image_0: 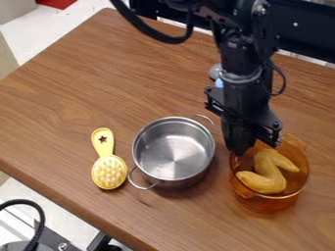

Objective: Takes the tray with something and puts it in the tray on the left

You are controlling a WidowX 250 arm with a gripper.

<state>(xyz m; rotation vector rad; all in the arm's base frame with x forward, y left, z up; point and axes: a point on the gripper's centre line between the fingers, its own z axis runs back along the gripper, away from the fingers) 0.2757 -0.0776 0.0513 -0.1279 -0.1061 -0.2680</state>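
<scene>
My black gripper (pixel 241 139) hangs at the upper left rim of a see-through amber bowl (pixel 270 198); whether it touches the rim I cannot tell. Inside that bowl lies a yellowish-tan toy chicken wing (pixel 267 177), just right of and below the gripper. To the left stands a silver metal pot (pixel 173 149) with two wire handles and nothing in it. The arm hides part of the bowl's upper left edge.
A yellow brush-like toy (pixel 108 171) lies left of the metal pot on the wooden table (pixel 118 83). Behind the arm, a grey and light-blue object (pixel 216 72) is partly hidden. The table's front edge runs diagonally at the lower left.
</scene>
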